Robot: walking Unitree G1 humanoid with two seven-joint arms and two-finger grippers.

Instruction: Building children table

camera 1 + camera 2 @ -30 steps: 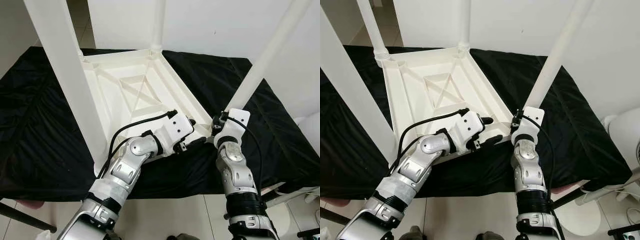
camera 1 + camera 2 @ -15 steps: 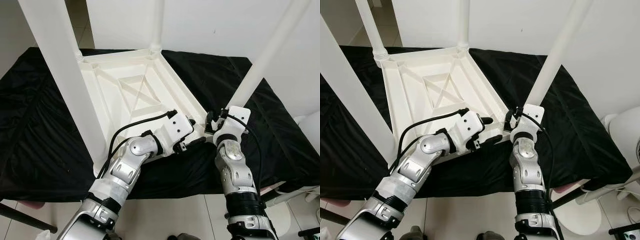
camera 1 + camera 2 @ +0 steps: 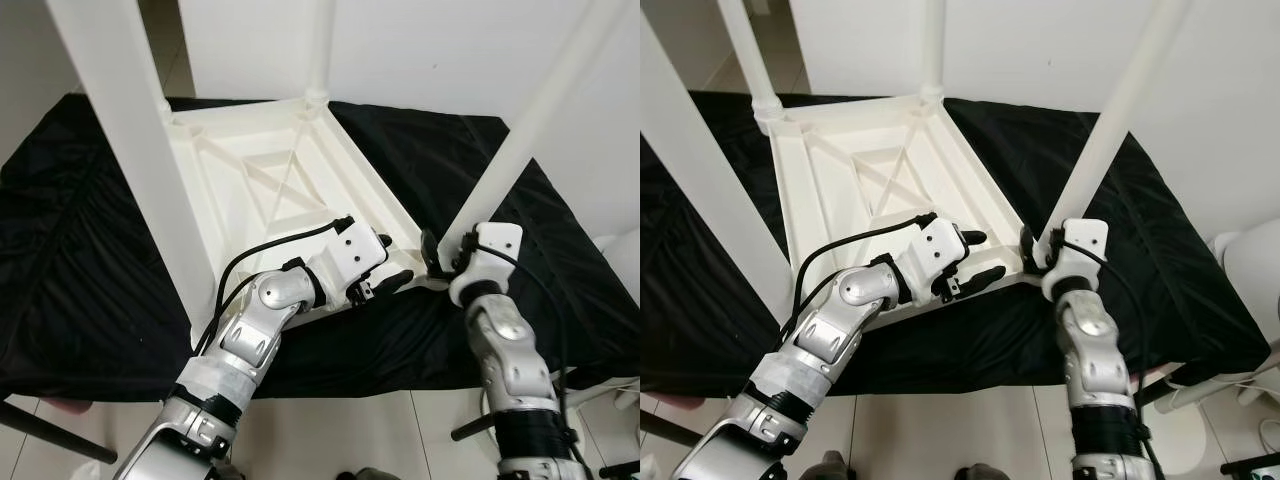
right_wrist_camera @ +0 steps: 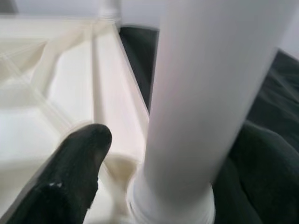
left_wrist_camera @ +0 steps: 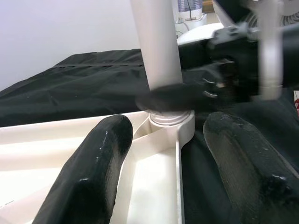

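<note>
Your view looks down on a desk (image 3: 60,250) draped in black cloth, set against a white wall (image 3: 420,50) in a room with pale floor tiles (image 3: 330,440) below its near edge. On the cloth lies the white plastic table (image 3: 270,190), upside down, its ribbed underside facing you and its legs rising toward the camera. One thick leg (image 3: 130,130) stands at the near left corner, another (image 3: 750,60) at the far left, a third (image 3: 320,50) at the far corner.

Your left pincer (image 3: 385,262) hovers at the table's near edge, its two black fingers (image 5: 93,172) spread apart and holding nothing; one lies over the rim, the other over the cloth just outside it.

Just beyond it, the fourth leg (image 3: 520,140) stands in its socket at the near right corner. Your right pincer (image 3: 1040,245) sits at the base of that leg, one finger (image 4: 65,172) on either side of the tube; you cannot tell whether they press against it.

At the far right, a round white object (image 3: 1250,260) stands on the floor beside the desk.
</note>
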